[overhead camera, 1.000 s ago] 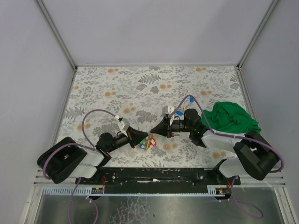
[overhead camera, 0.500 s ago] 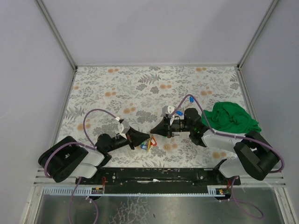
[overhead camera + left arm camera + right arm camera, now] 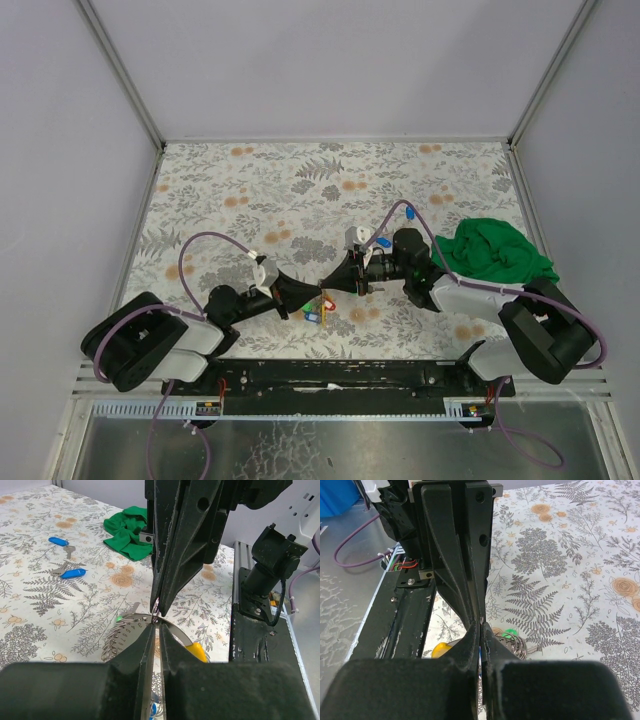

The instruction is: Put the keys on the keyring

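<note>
Left gripper (image 3: 312, 297): fingers pressed almost together, pinching the keyring (image 3: 172, 629) by its thin arc, well above the floral table (image 3: 250, 180) near its front edge. Right gripper (image 3: 327, 288): fingers pressed together, tip to tip with the left; what it nips cannot be told. Yellow-tagged key (image 3: 198, 652): at the ring. Blue-tagged keys (image 3: 72, 573): one at the ring, two loose, well apart from the ring, towards the green cloth (image 3: 495, 252).
</note>
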